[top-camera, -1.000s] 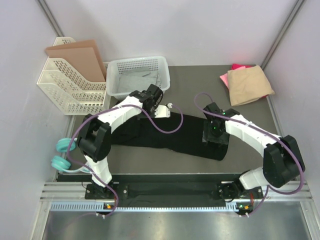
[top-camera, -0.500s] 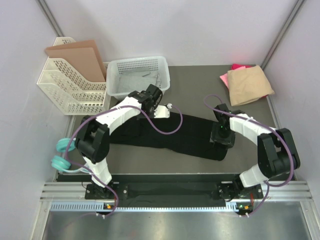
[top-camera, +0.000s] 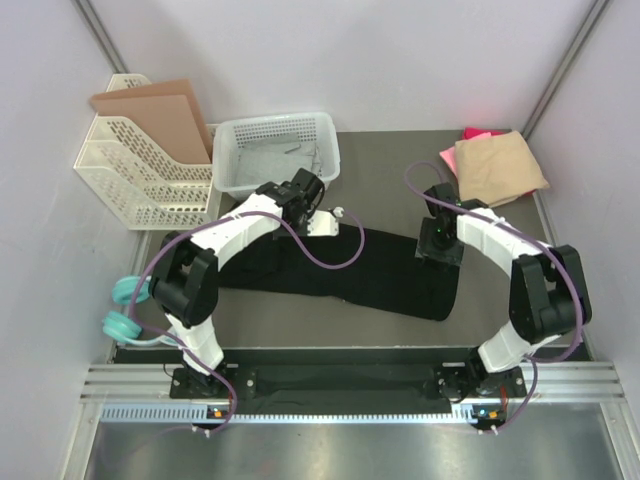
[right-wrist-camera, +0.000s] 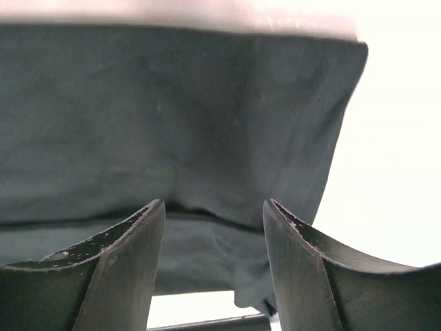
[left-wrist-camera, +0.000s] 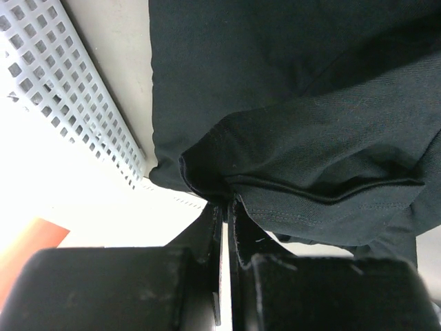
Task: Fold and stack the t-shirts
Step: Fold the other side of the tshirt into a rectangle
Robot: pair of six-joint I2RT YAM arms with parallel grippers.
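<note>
Black t-shirt (top-camera: 380,275) is lying long-axis rightward from the basket (top-camera: 276,150); left jaws are pinching its basket-side hem, right jaws (spread) are hovering over the far end.

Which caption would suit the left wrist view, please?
The left tool pinches a fold of the black t-shirt beside the white basket.

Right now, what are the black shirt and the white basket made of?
Black shirt: soft matte cloth, probably a cotton knit; it wrinkles, folds and shows stitched hems. Basket: looks like smooth white plastic, a stiff moulded mesh of small holes.
</note>
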